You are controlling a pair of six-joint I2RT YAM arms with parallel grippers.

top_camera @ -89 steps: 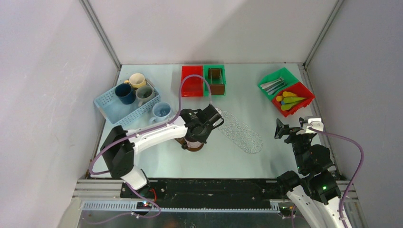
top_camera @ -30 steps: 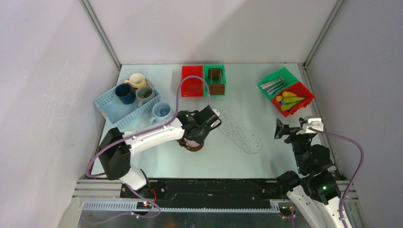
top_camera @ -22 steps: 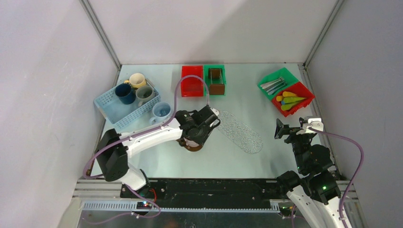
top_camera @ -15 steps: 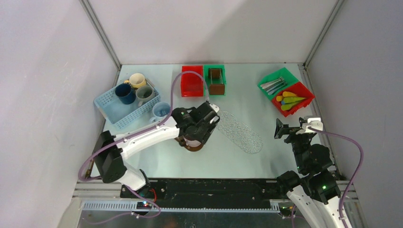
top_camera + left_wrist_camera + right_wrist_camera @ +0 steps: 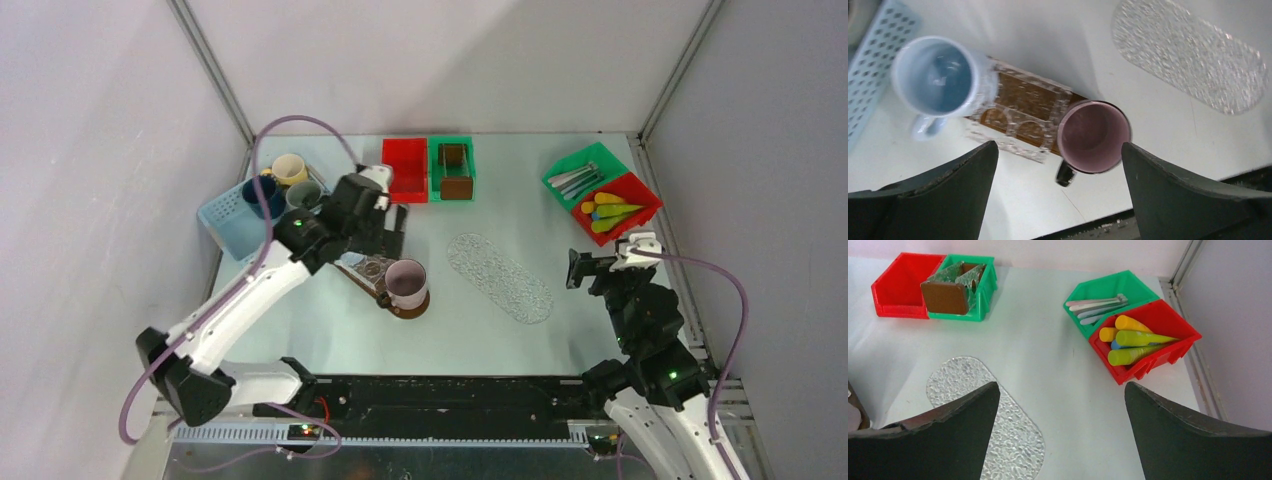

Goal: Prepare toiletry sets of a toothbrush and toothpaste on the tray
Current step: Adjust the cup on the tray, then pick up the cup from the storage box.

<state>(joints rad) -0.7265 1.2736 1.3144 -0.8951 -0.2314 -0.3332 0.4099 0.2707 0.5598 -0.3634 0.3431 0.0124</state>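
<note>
Pale table (image 5: pixel 480 335), grey-walled booth. Toothbrushes (image 5: pixel 1095 305) lie in a green bin (image 5: pixel 1128 282) and the coloured tubes (image 5: pixel 1133 342) in the adjoining red bin (image 5: pixel 1173 347), both behind and right of the clear oval tray (image 5: pixel 500 277), which holds nothing yet. Left gripper (image 5: pixel 388 228) has released the pink mug (image 5: pixel 406 282) left of the tray and lifted away, jaws spread. Right gripper (image 5: pixel 578 270), also spread, hangs right of the tray, so the first set probably comes next.

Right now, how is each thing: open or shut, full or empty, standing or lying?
left tool, open, holding nothing
right tool, open, holding nothing
pink mug, upright, empty
light blue mug, upright, empty
clear tray, flat, empty
toothbrushes, lying in the right green bin
tubes, lying in the right red bin
</note>
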